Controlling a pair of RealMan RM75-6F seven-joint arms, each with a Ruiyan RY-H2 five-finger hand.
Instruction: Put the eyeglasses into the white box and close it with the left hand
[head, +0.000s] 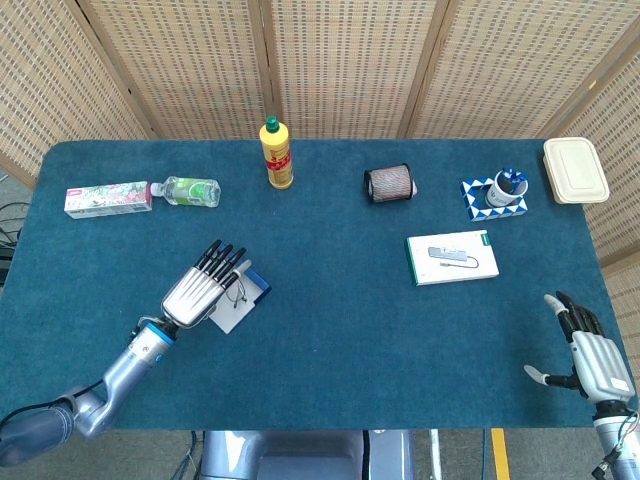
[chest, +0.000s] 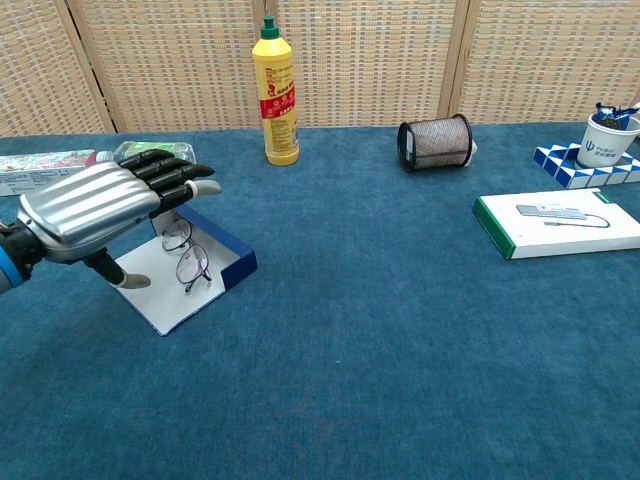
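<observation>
The left robot hand (chest: 95, 205) was flat with fingers spread, holding nothing, hovering over the left side of the white box (chest: 160, 285). The eyeglasses (chest: 186, 256) were already lying in the box, which was open, its blue-edged wall (chest: 228, 256) standing up on the far side. The right robot hand (head: 590, 352) sat spread and empty at the desk (head: 340, 330) corner. A yellow bottle (chest: 277, 88) stood further back.
</observation>
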